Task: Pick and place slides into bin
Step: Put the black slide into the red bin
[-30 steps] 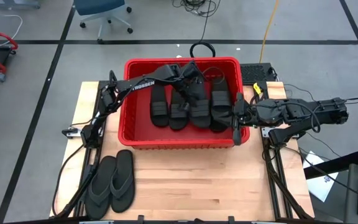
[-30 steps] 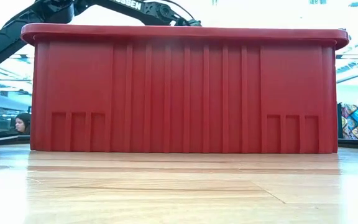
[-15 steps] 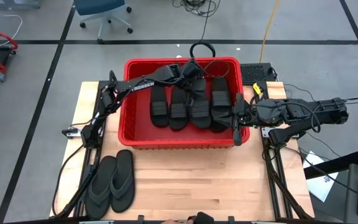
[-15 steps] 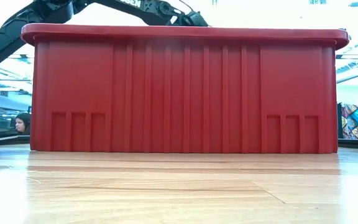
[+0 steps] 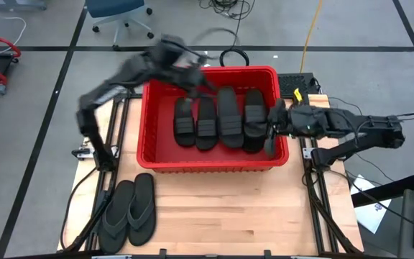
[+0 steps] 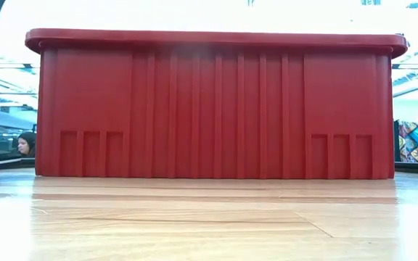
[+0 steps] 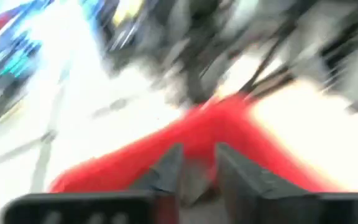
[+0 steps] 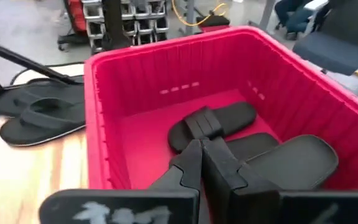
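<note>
Right tool (image 8: 199, 163) beside bin (image 8: 98, 143), flip-flops (image 8: 39, 115) beyond

Grey floor (image 5: 34, 79) crossed by dark lines, with a blue office chair (image 5: 118, 14) behind.

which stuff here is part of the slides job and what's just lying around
Job:
- black rubber slides lying in the bin
- pair of black thong flip-flops on the wooden table
- large red plastic bin

Lying about:
- blue swivel office chair
- black coiled cable
- yellow cable

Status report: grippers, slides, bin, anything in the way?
Left gripper empty at bin far rim. Right gripper shut over bin's right side. Two flip-flops on table.
</note>
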Robot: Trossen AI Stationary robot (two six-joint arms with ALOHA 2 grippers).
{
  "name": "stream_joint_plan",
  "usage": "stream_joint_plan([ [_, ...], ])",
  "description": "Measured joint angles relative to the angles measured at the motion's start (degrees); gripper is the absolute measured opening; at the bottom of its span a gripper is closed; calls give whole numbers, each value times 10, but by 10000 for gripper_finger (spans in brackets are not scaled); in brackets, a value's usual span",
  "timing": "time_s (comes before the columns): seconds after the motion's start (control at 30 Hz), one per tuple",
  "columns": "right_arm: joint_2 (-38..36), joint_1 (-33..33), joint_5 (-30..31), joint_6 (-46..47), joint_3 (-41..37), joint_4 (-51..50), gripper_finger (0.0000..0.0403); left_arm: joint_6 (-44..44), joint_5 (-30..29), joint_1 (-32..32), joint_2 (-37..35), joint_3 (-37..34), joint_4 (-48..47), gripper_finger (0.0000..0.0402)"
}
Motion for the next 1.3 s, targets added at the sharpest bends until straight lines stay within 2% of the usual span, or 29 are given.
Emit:
stream_joint_plan([
  [0.13,14,-98,-123,-70,0,17,0,-31,259,35,-58,1,-36,12],
  [0.2,30,-146,-186,-108,0,34,0,-14,326,44,-69,1,-91,8],
  [0.27,49,-192,-244,-146,0,55,0,34,329,45,-72,1,-168,2],
  [0.37,92,-250,-343,-182,0,82,0,97,293,53,-70,-1,-279,1],
  [0.5,165,-295,-413,-188,0,119,0,127,300,58,-72,-57,-305,0],
  [0.67,260,-316,-407,-171,0,168,0,120,281,59,-99,-150,-258,0],
  [0.8,307,-333,-396,-142,0,189,0,102,251,68,-106,-200,-205,0],
  [1.03,353,-364,-338,-182,0,132,0,33,246,85,-108,-205,-157,1],
  [1.17,369,-384,-290,-210,0,78,0,-44,245,84,-108,-204,-102,1],
  [1.3,372,-408,-280,-228,0,48,0,-92,212,84,-113,-204,-69,0],
])
